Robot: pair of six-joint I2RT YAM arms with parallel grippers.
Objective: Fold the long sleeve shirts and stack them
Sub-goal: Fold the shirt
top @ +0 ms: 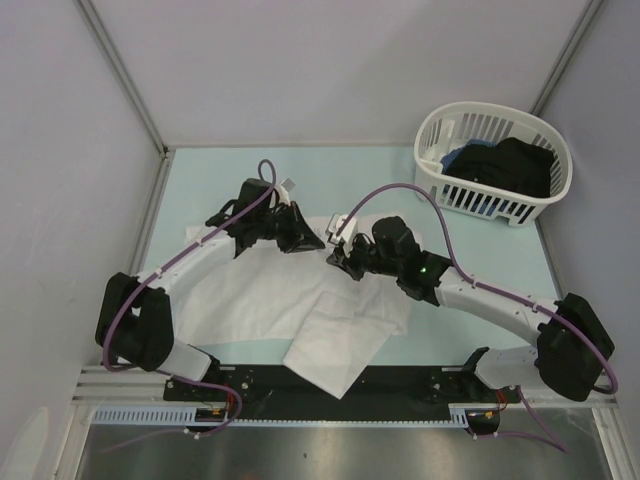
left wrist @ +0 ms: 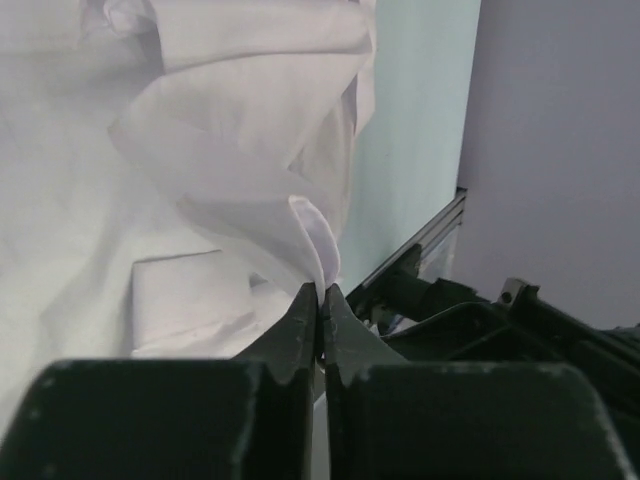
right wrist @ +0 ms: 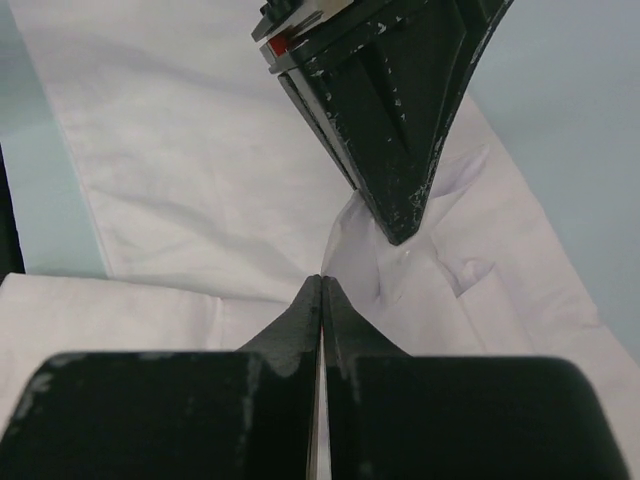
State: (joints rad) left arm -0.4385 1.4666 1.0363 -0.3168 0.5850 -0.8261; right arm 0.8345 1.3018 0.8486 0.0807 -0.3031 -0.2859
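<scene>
A white long sleeve shirt [top: 250, 295] lies spread and partly folded on the pale teal table [top: 200, 170], one flap reaching the near edge. My left gripper [top: 305, 240] is shut on a raised fold of the shirt's far edge; in the left wrist view its jaws [left wrist: 322, 292] pinch the bunched white cloth [left wrist: 230, 130]. My right gripper [top: 335, 262] sits just right of it, shut on the same edge. In the right wrist view [right wrist: 321, 282] a thin white layer shows between the jaws, with the shirt [right wrist: 200, 170] below and the left gripper's fingers [right wrist: 400, 150] close ahead.
A white slatted plastic basket [top: 490, 108] stands at the back right with dark and blue clothes [top: 505, 165] in it. Grey walls close off the table on the left, back and right. A black rail [top: 400, 385] runs along the near edge.
</scene>
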